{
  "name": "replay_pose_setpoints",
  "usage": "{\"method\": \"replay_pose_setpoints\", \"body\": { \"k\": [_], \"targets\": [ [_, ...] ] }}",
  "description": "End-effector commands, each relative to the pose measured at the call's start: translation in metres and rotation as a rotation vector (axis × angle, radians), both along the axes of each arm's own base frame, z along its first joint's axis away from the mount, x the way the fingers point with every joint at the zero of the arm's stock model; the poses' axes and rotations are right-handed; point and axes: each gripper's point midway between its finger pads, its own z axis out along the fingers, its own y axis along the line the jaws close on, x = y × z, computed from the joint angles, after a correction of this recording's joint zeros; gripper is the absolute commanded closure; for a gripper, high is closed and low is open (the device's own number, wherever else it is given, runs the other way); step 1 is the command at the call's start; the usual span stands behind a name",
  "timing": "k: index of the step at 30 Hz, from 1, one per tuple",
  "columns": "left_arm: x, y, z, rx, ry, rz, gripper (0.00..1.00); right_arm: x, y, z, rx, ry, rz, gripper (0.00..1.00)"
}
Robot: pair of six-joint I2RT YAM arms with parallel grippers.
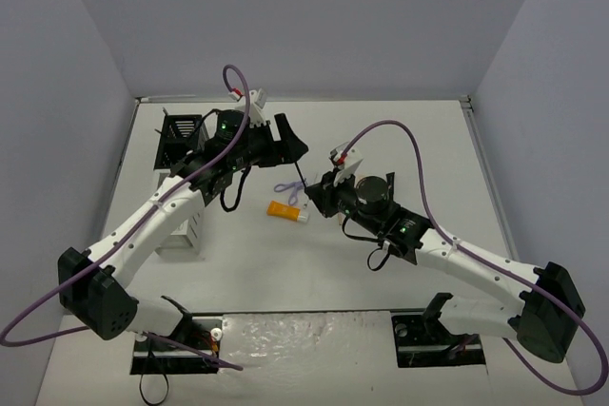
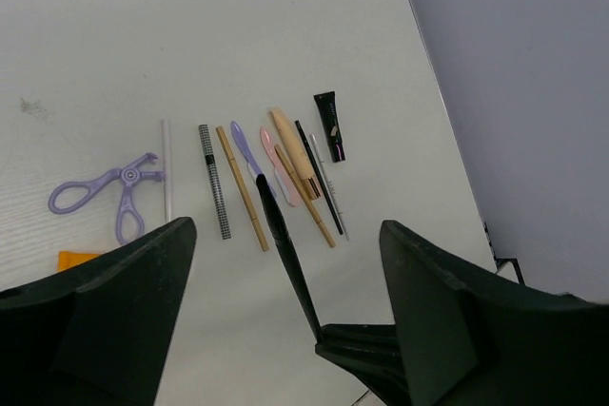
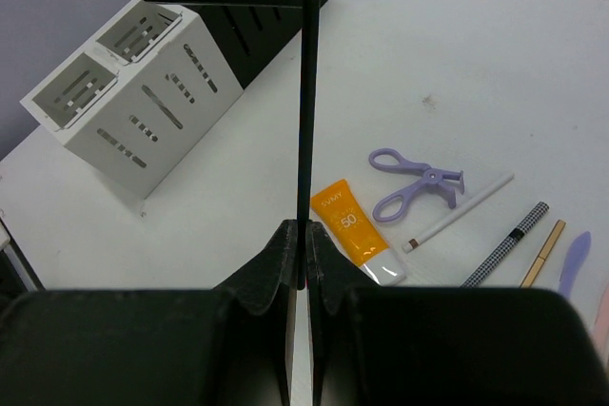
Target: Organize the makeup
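I find the right gripper (image 3: pixel 302 240) clamped on a thin black pencil (image 3: pixel 305 121). The left gripper (image 2: pixel 285 230) has its jaws apart, flanking that pencil without contact.

Bright even light, soft shadows — foreground seemingly blurred

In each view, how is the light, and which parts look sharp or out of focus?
Top external: soft, even light, only faint shadows on the table. Left wrist: the row of pencils and brushes is sharp; the left gripper has dark, featureless fingers. Right wrist: print on the orange tube is readable; the right gripper, shut on the black pencil, is underexposed and slightly soft.
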Motion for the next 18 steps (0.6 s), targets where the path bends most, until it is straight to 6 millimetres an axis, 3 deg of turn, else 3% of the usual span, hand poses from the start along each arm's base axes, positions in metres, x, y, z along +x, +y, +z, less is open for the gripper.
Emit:
{"method": "replay_pose_setpoints", "body": {
  "k": [1,14,16,18],
  "targets": [
    [0.007,-0.010,0.051,-0.093,-0.099,0.013,0.38,0.002,0.008,0.034,0.090,-0.096,0.018,1.00],
    [0.010,-0.022,0.046,-0.116,-0.076,0.000,0.87,0.008,0.010,0.029,0.076,-0.098,0.003,1.00],
    [0.011,-0.022,0.046,-0.121,-0.081,0.002,0.97,0.009,0.010,0.029,0.073,-0.100,-0.003,0.98],
    [0.011,-0.021,0.047,-0.119,-0.086,0.006,1.00,0.011,0.010,0.029,0.069,-0.103,-0.009,0.94]
  ]
}}
